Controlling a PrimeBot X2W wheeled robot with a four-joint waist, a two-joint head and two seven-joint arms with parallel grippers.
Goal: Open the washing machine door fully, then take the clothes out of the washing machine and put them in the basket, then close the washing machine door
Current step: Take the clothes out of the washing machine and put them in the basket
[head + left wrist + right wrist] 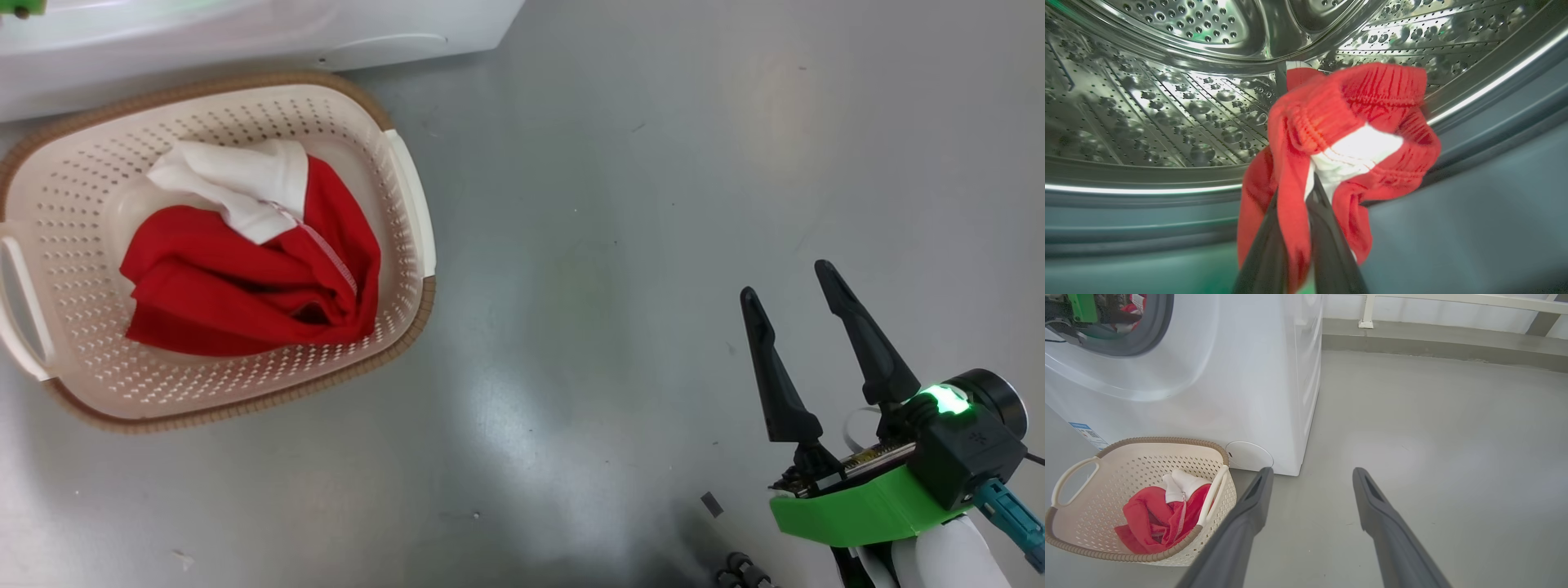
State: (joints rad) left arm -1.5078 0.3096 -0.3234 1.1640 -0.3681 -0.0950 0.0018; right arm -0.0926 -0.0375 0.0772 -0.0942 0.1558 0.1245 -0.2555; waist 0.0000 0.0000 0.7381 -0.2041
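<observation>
Left gripper (1295, 192), fingers pinched tight on a red-and-white garment (1355, 102), works inside the perforated steel drum (1167, 114). Another red-and-white piece (245, 294) already lies in the cream basket (245, 80), which stands just beside the white washing machine (1208, 375). Right gripper (787, 281) hangs spread wide and empty above the grey floor (653, 204). Unloading appears partly done: carrying this garment to the basket and closing up are left.

Laundry area: white front-loading washing machine (1229, 388), perforated basket (1086, 514) just beside it, bare grey floor (1433, 437)
</observation>
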